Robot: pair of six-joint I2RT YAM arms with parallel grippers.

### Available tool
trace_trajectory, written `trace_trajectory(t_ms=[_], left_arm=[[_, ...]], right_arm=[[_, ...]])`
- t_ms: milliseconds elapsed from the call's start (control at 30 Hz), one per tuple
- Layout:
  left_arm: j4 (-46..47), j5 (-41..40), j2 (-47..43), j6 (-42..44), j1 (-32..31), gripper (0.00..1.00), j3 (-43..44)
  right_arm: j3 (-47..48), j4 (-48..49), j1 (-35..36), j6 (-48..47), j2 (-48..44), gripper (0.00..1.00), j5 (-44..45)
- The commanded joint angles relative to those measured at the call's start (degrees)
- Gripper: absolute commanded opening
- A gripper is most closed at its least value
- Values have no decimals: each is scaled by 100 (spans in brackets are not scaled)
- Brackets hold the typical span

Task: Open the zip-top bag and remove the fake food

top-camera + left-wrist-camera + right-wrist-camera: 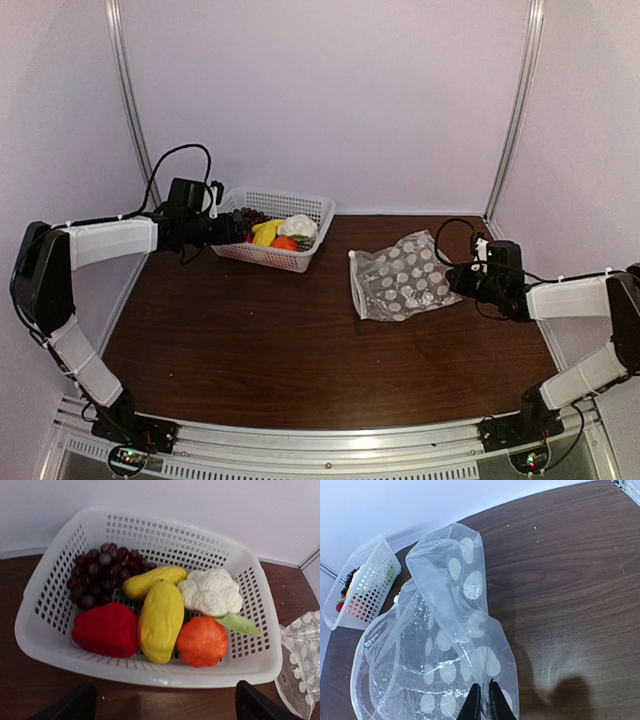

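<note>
Clear dotted plastic, the bag (400,278) lies crumpled on the table (250,350) right of centre. Its long axis runs leftward from the right gripper (483,700), the nearer one, whose jaws pinch its edge. The left gripper (165,702) hovers, jaws wide apart, before the basket (150,676) holding the toy food (160,620); the bag looks empty.
</note>
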Motion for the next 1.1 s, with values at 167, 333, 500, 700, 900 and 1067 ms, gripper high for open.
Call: trace_trajectory(t_ms=[167,333,500,700,900,1067], left_arm=[[903,237,-1492,-410,45,98,-1924],[791,176,-1876,-322,45,98,-2260],[592,-39,-2155,-204,45,98,-2208],[175,-85,-2530,-89,45,98,-2008],[175,-753,-3592,-96,36,98,-2581],[84,-875,-4090,-127,36,98,-2886]], right_arm=[[575,22,-212,-452,601,20,-196],[544,-222,-292,-528,297,70,-113],[716,-703,-409,-781,-127,100,-127],[990,-1204,-400,-1099,-758,100,-625],[628,-1526,-371,-1112,-2221,100,-662],[66,-1835,-371,-1076,-3334,100,-613]])
